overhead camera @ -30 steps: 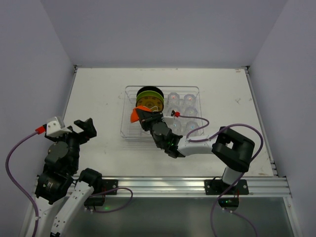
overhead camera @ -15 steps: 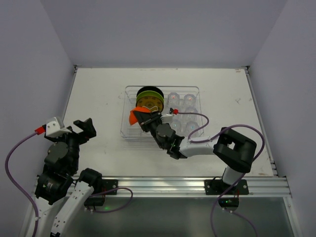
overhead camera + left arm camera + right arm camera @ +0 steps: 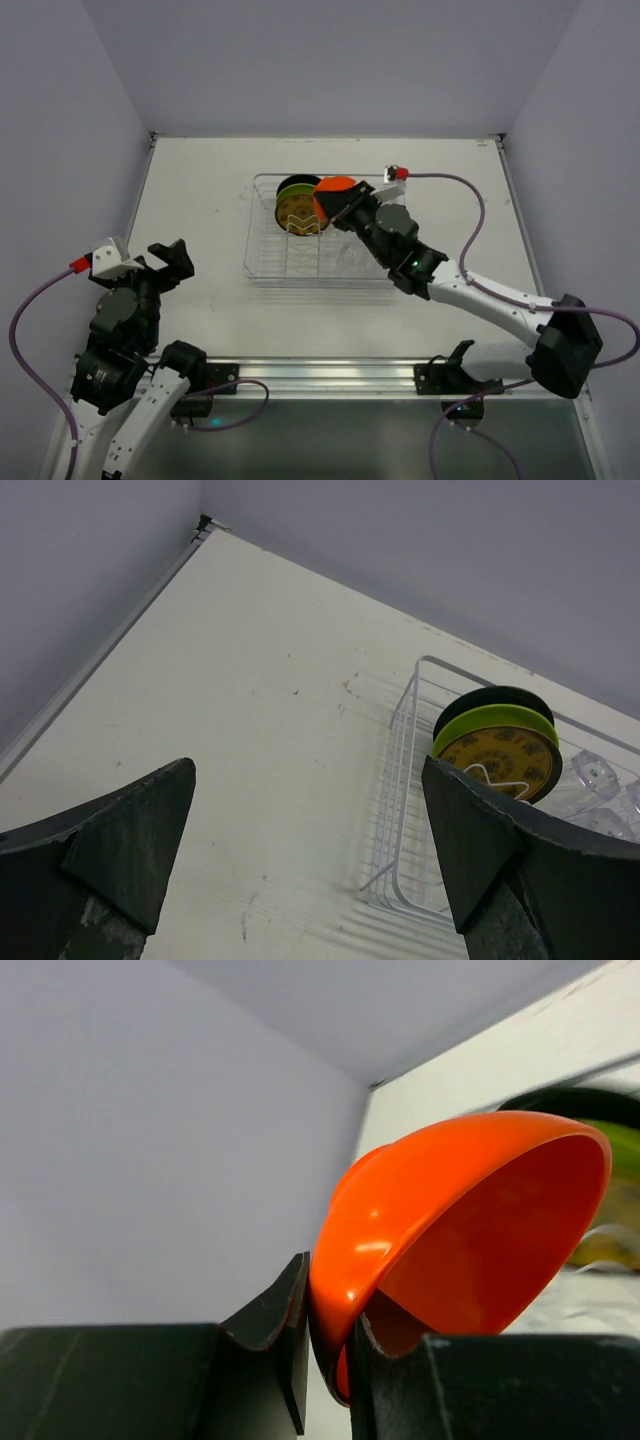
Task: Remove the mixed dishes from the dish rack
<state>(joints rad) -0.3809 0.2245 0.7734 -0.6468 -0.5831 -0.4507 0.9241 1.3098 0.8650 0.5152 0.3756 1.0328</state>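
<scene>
Right gripper (image 3: pixel 330 1355): closed on the bowl (image 3: pixel 455 1220). I see one finger inside the wall and one outside, pinching near the rim only.
Left gripper (image 3: pixel 307 815): jaws wide apart and holding nothing, at the lower left of the top view, well apart from the rack (image 3: pixel 262 268).
Bowl position: upper centre of the top view, over the rack's far part and just right of the plates (image 3: pixel 298 205). It is tipped on edge, not level.
Bowl to gripper: the wall sits between the fingertips, and the rest of the bowl sticks out beyond and above them in the wrist view.
Risk 1: slip or swivel. Cause: a narrow pinch on a smooth, curved wall, with most of the bowl hanging off one side. I judge a quick wrist turn could rotate it in the grip or drop it.
Risk 2: knocking the plates. Cause: they stand upright in the slots just beside the bowl, so a leftward swing would catch them.
Risk 3: disturbing the cups (image 3: pixel 597 773). Cause: the right forearm crosses over the rack's right side, where they sit, so a low path would brush them.
Risk 4: dragging the rack. Cause: I cannot tell whether the bowl is fully clear of the walls.
Remaining: plates and cups are in the rack, so I judge the task early.
Next move calls for: a straight lift, then a slow carry to bare table (image 3: pixel 200 190).
</scene>
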